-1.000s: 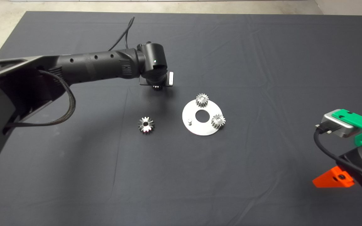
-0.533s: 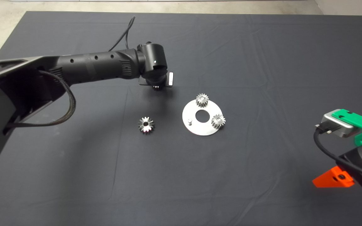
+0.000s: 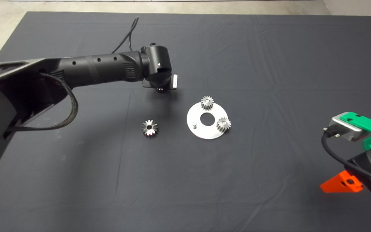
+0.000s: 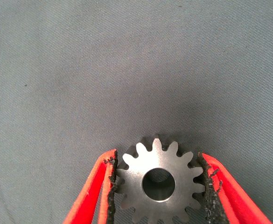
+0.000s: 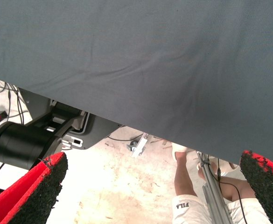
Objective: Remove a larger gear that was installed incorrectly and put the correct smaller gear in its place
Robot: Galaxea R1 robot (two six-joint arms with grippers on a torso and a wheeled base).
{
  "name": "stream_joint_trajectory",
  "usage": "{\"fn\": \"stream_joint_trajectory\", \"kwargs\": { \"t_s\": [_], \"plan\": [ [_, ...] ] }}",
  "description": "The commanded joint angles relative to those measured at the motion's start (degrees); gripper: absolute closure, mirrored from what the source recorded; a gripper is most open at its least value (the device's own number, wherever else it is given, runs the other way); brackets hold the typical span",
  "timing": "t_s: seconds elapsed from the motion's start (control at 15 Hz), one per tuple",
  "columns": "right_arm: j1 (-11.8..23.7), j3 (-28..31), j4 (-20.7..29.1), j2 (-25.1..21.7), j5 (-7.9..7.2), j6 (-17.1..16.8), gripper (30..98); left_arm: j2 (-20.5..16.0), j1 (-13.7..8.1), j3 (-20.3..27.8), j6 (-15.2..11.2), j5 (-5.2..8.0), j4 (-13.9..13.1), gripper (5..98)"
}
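My left gripper hovers over the mat behind and left of the round silver plate. In the left wrist view it is shut on a smaller gear with short fine teeth, both black pads touching its teeth. The larger gear, shiny and star-toothed, lies on the mat left of the plate. Two more small gears sit on the plate. One bare peg stands at the plate's left side. My right gripper is parked at the lower right, open.
The plate has a round hole in its middle. The right wrist view shows the mat's edge, the floor beyond it, a black arm base and a person's legs.
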Motion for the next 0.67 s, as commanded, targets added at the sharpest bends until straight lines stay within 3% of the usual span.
{"fn": "stream_joint_trajectory", "kwargs": {
  "t_s": [0.0,0.13,0.27,0.33,0.53,0.6],
  "plan": [
    [1.17,0.12,1.75,0.04,-6.7,-0.3,30.9,-0.8,-0.31,4.31,3.15,1.85,0.16,67.0],
    [1.17,0.12,1.83,0.04,-6.7,-0.31,30.9,-2.58,-1.88,9.91,3.83,3.87,-2.25,67.4],
    [1.17,0.12,1.83,0.04,-6.79,-0.39,30.9,-5.08,-5.47,16.86,3.57,4.79,-9.21,67.4],
    [1.17,0.04,1.83,0.04,-6.79,-0.65,30.9,-6.78,-6.73,21.07,3.02,4.76,-11.1,67.4],
    [1.17,-0.58,1.92,-0.1,-6.7,-0.92,30.9,-14.12,-10.02,32.63,-4.94,4.74,-12.56,67.5],
    [1.17,-0.49,1.92,-0.22,-6.7,-0.91,30.9,-15.46,-10.32,34.48,-6.01,4.62,-13.02,67.6]
  ]
}}
